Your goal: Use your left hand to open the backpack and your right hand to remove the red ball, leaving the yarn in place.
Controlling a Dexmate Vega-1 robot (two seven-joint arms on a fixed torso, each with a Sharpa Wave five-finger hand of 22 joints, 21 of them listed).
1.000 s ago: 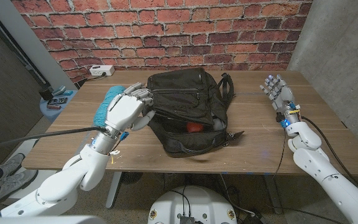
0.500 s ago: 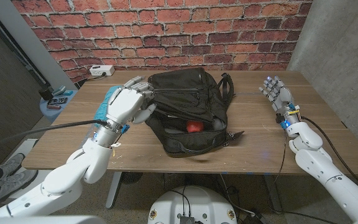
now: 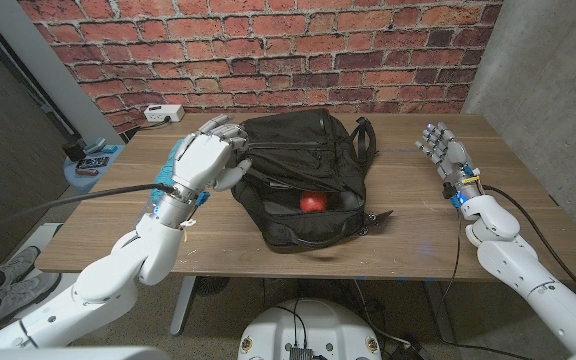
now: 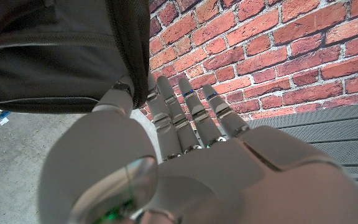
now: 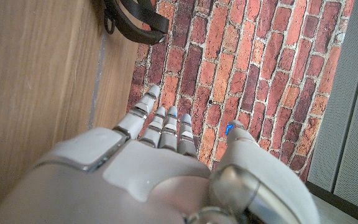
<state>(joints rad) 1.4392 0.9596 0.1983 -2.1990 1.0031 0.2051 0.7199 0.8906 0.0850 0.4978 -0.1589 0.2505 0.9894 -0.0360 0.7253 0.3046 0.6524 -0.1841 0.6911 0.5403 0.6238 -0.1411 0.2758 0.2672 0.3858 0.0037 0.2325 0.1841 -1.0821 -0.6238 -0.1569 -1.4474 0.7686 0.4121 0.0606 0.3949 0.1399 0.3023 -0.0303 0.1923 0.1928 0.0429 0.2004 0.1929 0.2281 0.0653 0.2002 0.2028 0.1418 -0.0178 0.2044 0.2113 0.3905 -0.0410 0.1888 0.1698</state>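
A black backpack lies on the wooden table, its mouth facing the front edge. My left hand holds the left edge of its upper flap raised; the left wrist view shows that edge pinched between thumb and fingers. The red ball sits in the gap. Teal yarn lies on the table behind my left hand, mostly hidden. My right hand is raised over the table's right side with fingers apart, holding nothing, well clear of the bag. A backpack strap lies ahead of it.
A white power strip sits at the table's back left corner. Small items lie on a blue stand beyond the left edge. A black cable runs along my left arm. A brick wall stands behind, and bare wood lies between bag and right hand.
My left hand has lifted the flap up and back, widening the mouth, so more of the red ball shows. My right hand has hardly moved.
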